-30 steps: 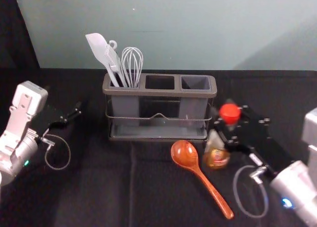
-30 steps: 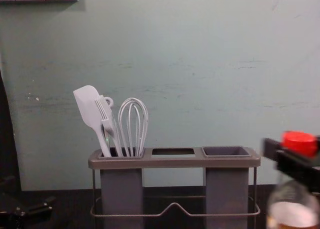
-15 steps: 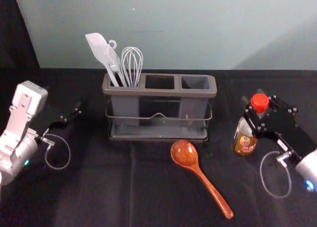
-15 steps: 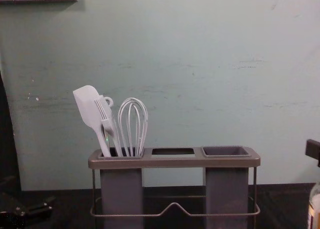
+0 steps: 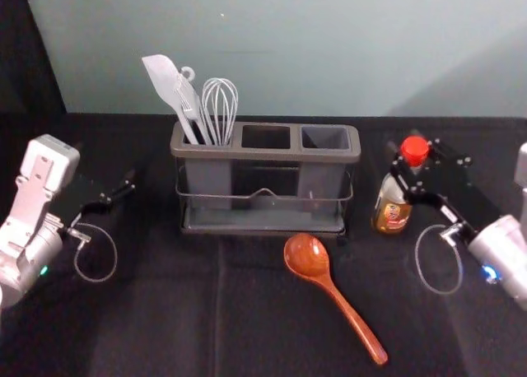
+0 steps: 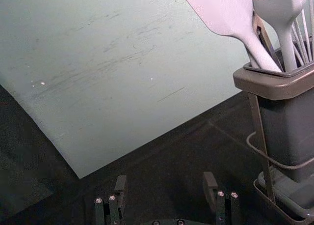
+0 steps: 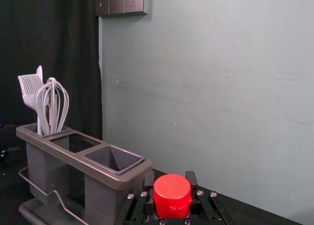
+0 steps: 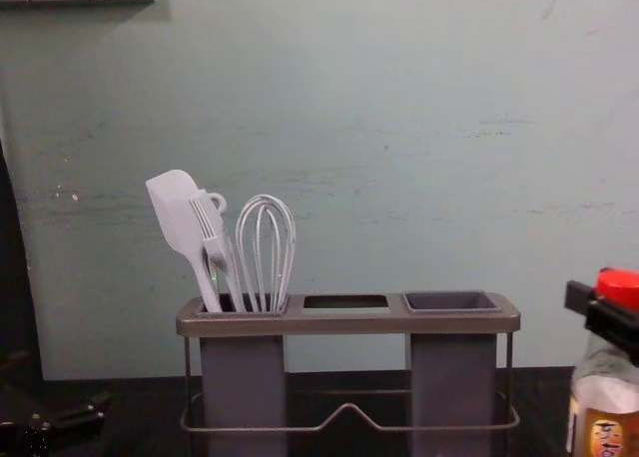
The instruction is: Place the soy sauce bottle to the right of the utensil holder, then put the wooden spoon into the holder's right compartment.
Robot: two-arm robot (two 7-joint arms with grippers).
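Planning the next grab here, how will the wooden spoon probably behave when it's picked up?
The wooden spoon should stay stiff, since its long handle looks like solid wood. Its glossy finish may make it slightly slippery. With the wide bowl at one end, it could dip or twist if gripped near the handle's tip.

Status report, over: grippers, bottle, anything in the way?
Right gripper shut on soy sauce bottle, right of utensil holder. Left gripper open, parked at left. Wooden spoon lying before holder. Nothing seen blocking right compartment.
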